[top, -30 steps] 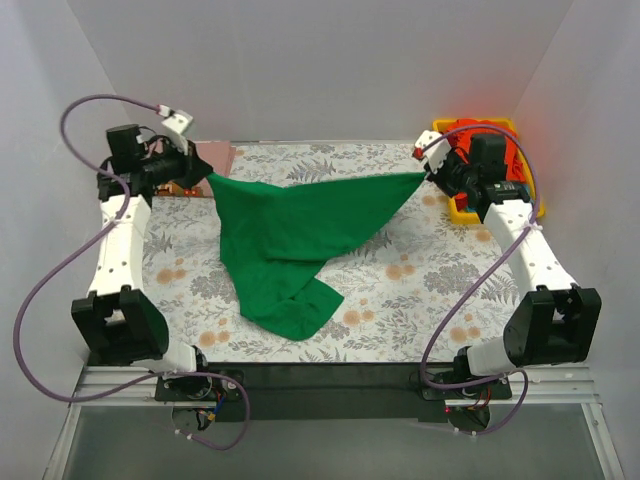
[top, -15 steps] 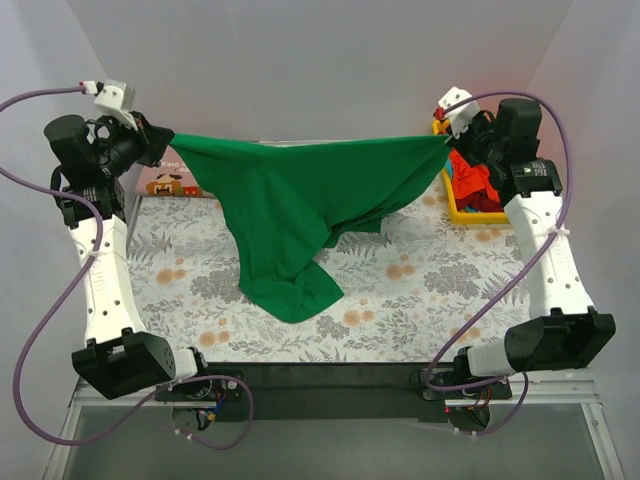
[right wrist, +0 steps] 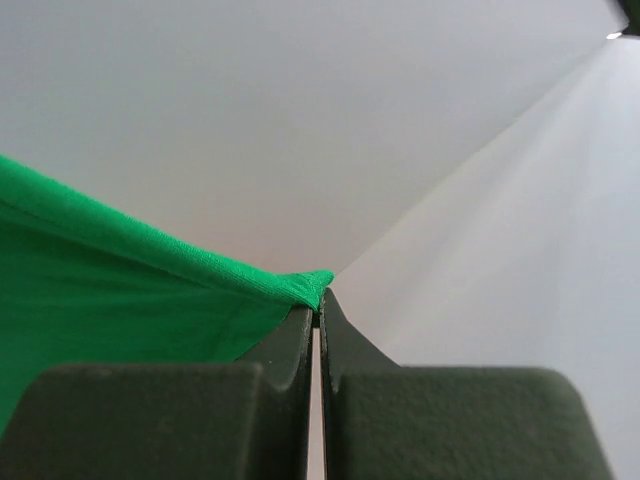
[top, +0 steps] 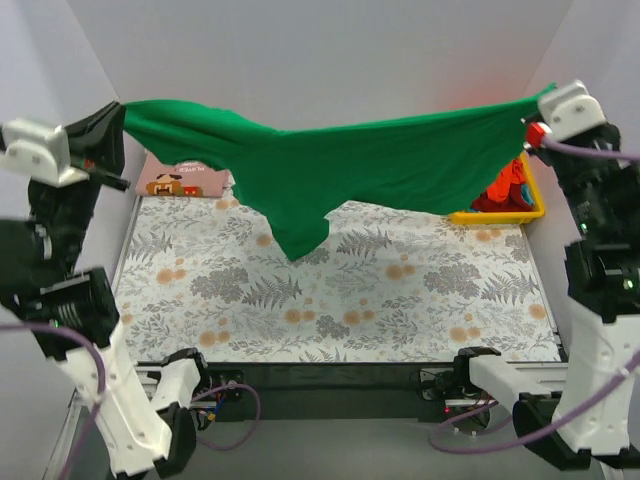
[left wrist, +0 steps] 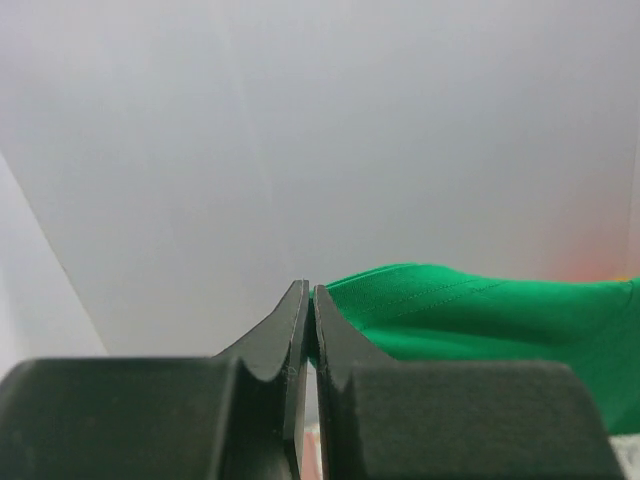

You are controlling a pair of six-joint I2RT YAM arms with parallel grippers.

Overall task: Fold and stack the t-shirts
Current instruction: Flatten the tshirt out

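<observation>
A bright green t-shirt (top: 350, 165) hangs stretched in the air between both arms, high above the table, its lowest point drooping near the middle. My left gripper (top: 122, 108) is shut on its left corner; in the left wrist view the green t-shirt (left wrist: 480, 315) runs off to the right of the left gripper (left wrist: 310, 292). My right gripper (top: 545, 95) is shut on the right corner, and the green t-shirt (right wrist: 120, 300) leaves the right gripper (right wrist: 320, 295) to the left. A dusty pink t-shirt (top: 180, 178) with a cartoon graphic lies at the back left. Red-orange t-shirts (top: 505, 185) sit in the bin.
A yellow plastic bin (top: 500, 213) stands at the back right corner. The grey-and-orange floral table covering (top: 340, 290) spreads under the hanging shirt. White walls close in the back and both sides.
Both arms have risen and spread apart, lifting the green t-shirt off the table covering until it hangs stretched in the air. More of the pink t-shirt has come into view.
</observation>
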